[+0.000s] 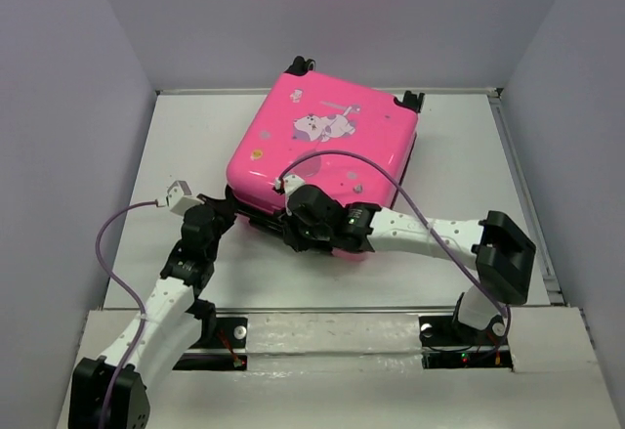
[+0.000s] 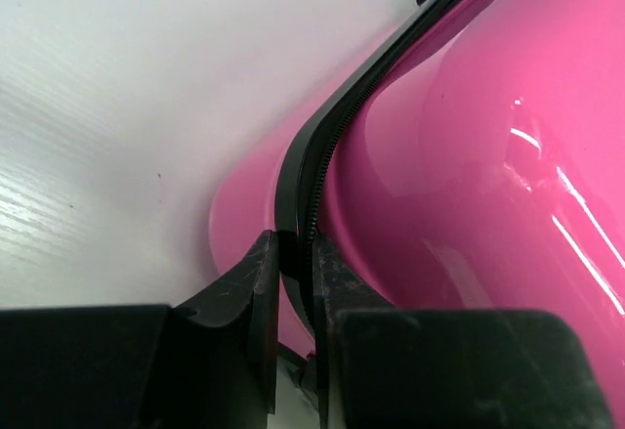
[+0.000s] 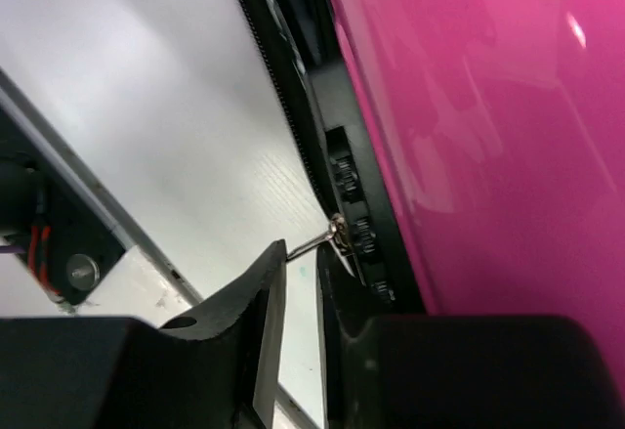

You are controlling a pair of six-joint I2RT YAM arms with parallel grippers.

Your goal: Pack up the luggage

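From the overhead camera I have the luggage (image 1: 332, 146) lying flat in the middle of the desk (image 1: 186, 136), printed shell up and wheels (image 1: 301, 63) at the far edge. It looks closed or nearly so. The left arm (image 1: 190, 253) reaches to its near-left corner and the right arm (image 1: 420, 229) lies along its near edge. I judge one is there to steady the case while the other works the zip. The wrists partly cover both working ends here, so this view tells me only a little about the grips.

On the left wrist camera, the left tool (image 2: 293, 253) is narrow, and the black zipper trim (image 2: 305, 160) runs straight down between its fingers (image 2: 249, 292). I read that as a pinch on the trim, bracing the corner. The pink shell fills the right side, and I can't see whether the zipper teeth are meshed further along.

On the right wrist camera, the right tool (image 3: 300, 263) shows a thin slit between its fingers. The small metal zipper pull (image 3: 317, 238) pokes out from the trim just at their tips. It meets one tip, but I cannot tell whether it is clamped or only touched. The slider is a dark blur, and the rest of the track runs out of frame.
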